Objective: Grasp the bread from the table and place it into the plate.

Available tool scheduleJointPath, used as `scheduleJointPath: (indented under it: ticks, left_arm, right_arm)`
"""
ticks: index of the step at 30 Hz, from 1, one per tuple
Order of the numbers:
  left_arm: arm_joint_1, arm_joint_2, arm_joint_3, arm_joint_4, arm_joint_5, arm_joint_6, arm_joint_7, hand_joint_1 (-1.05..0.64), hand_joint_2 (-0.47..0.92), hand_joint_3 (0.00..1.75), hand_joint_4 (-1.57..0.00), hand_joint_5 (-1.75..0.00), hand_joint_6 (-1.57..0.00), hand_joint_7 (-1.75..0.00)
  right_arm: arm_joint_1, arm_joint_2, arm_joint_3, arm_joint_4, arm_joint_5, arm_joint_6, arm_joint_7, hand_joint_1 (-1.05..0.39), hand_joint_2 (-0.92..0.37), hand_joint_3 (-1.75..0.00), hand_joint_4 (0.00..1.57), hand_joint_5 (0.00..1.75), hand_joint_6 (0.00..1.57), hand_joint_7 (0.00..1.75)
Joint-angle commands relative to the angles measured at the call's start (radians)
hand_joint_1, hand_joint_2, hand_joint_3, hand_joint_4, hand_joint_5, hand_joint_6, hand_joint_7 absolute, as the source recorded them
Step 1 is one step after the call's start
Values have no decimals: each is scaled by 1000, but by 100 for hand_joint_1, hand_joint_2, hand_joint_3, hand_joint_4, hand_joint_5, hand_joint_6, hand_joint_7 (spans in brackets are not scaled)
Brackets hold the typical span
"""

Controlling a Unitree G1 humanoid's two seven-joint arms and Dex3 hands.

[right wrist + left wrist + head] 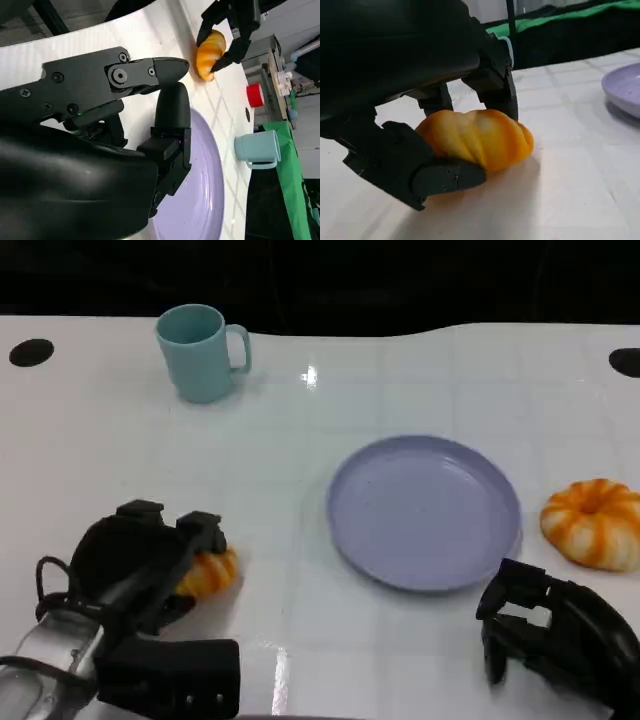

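Bare white table [290, 570] lies open between the left hand [150, 560], closing around the twisted orange bread [208, 573], and the lavender plate [424, 511]. The teal mug [201, 351] stands well behind; the pumpkin-shaped bun [594, 522] sits just beside the plate's right rim

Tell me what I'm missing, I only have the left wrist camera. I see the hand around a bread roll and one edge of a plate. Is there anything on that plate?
Observer: No. In the head view the plate has nothing on it.
Operator: Any other bread around?
Observer: Yes, a ring-shaped bread, orange and white, lies on the table just off the plate's right side.
Operator: Where is the other hand?
Observer: The right hand is low at the near right of the plate, fingers closed, holding nothing.
Operator: Anything else on the table?
Observer: A light blue mug stands upright at the far left.
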Motion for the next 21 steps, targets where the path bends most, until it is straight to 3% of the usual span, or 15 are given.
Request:
scheduleJointPath:
  ticks: [1,12,16,21]
  left_arm:
    - [-2,26,4,21,-20,-13,24,-17,55,129,-74,-175,-55,-174]
    - [-30,23,13,28,-44,-56,59,-14,47,143,-72,-175,-54,-175]
    - [-59,9,22,18,-72,-68,67,-16,50,128,-69,-175,-50,-175]
    - [-111,-17,17,32,-86,-75,82,-15,50,122,-70,-175,-54,-175]
  right_arm:
    - [13,-16,1,1,-7,4,-4,-57,-92,-21,70,175,68,147]
    - [6,-12,-3,21,1,-8,10,-56,-92,-22,71,175,68,149]
    - [7,-14,-1,14,-3,7,-3,-56,-92,-21,71,175,67,151]
    - [8,-16,3,10,-11,11,-16,-58,-92,-20,71,175,67,150]
